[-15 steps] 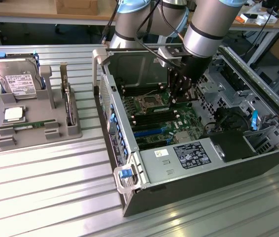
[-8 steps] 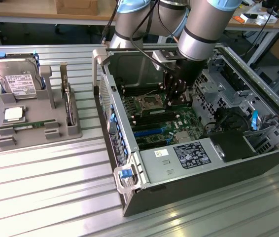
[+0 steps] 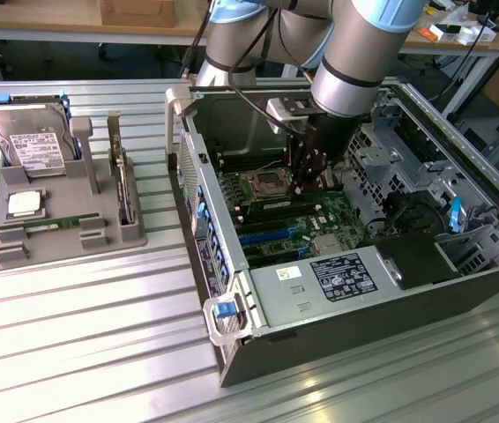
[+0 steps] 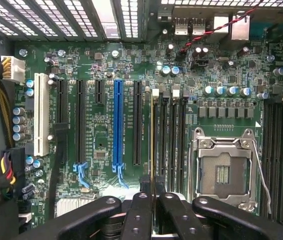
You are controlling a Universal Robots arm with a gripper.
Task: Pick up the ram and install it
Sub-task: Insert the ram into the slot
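Your gripper [image 3: 307, 181] is down inside the open computer case [image 3: 338, 352], hovering over the motherboard [image 3: 271, 233] just beside the CPU socket [image 3: 260, 185]. From the wrist view the jaws are pinched nearly shut on the ram [image 4: 152, 140], which you see edge-on as a thin stick running away from the fingers [image 4: 140, 210] and lined up along the first memory slot [image 4: 163, 135] of the bank beside the empty processor socket [image 4: 223, 172]. Whether the ram is seated in that slot or just above it, you can't tell from here. The blue expansion slot [image 4: 117, 125] and the white one [image 4: 41, 112] lie well apart from the stick, on the far side of it from the socket. Out on the counter [image 3: 82, 335], to the exterior view's left of the case, sits the grey parts tray [image 3: 64, 242] with the silver hard drive [image 3: 29, 141] standing at its back, the square processor chip [image 3: 24, 204] lying flat, and another green ram stick [image 3: 54, 224] resting in its groove near the tray's front.
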